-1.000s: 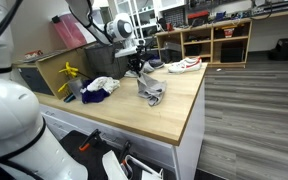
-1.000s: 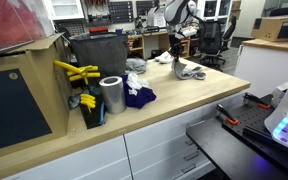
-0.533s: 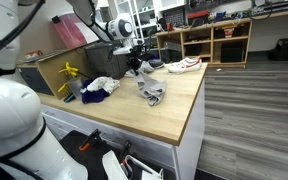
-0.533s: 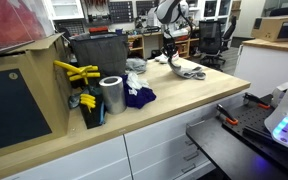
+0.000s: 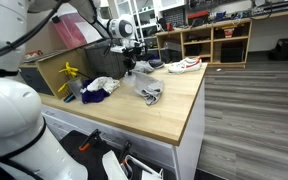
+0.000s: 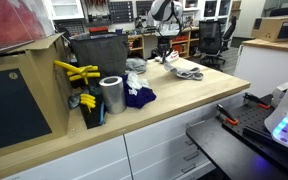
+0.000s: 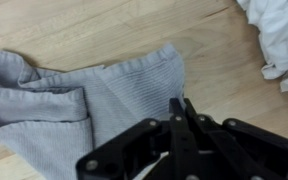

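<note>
- Grey ribbed knit cloth lies crumpled on the pale wooden counter, its left part folded over.
- Black pincer has its tips pressed together at the cloth's right edge; whether they pinch a fold I cannot tell.
- White crumpled cloth lies to the far right in the wrist view.
- Dark blue cloth and a shiny metal cylinder are well apart from the grey cloth.

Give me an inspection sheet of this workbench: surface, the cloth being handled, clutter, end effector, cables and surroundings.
Surface: light wooden countertop, partly covered.
Job's things: grey ribbed knit cloth, rumpled, one edge pinched.
Clutter: white crumpled cloth, dark blue cloth, silver metal cylinder, yellow tools.
Grippers: black end effector, shut on the cloth's edge.
Cables: black ones along the robot arm.
Surroundings: wooden shelf unit, grey plank floor.
</note>
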